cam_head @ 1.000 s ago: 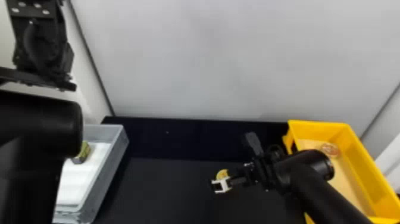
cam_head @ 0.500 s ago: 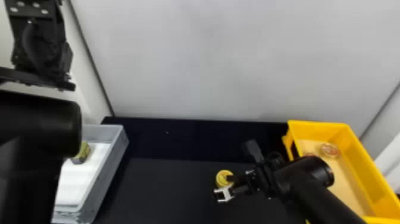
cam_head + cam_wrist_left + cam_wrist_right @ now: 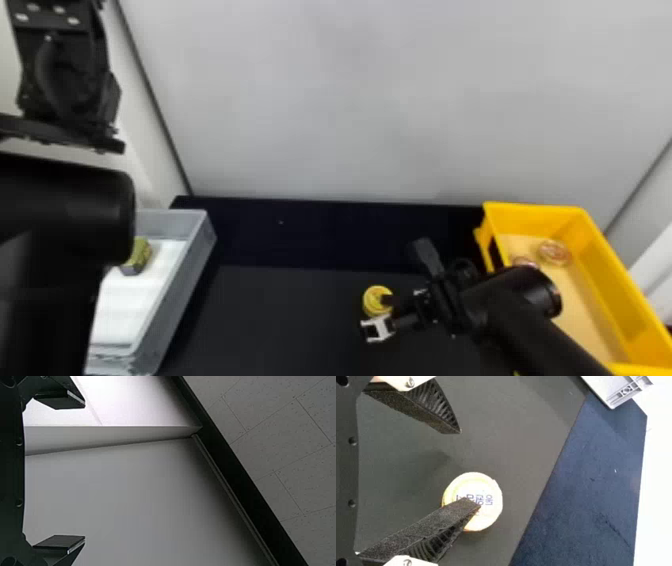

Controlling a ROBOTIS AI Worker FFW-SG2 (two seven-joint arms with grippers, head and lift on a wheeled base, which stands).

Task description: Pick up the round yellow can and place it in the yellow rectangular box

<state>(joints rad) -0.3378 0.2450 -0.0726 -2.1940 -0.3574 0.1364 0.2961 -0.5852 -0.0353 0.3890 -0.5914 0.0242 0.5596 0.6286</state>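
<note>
My right hand (image 3: pixel 383 315), black: two fingers spread, one overlapping the can's top in my wrist view. Round yellow can (image 3: pixel 372 301): on the black bench (image 3: pixel 280 315). Yellow rectangular plastic box (image 3: pixel 620 287): to its right.

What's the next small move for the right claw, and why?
I'd probably shift the right claw sideways, toward the finger that overlaps the yellow can, before closing. The fingers are open, but the can sits off-centre: that finger covers part of it and the other stands clear.
</note>
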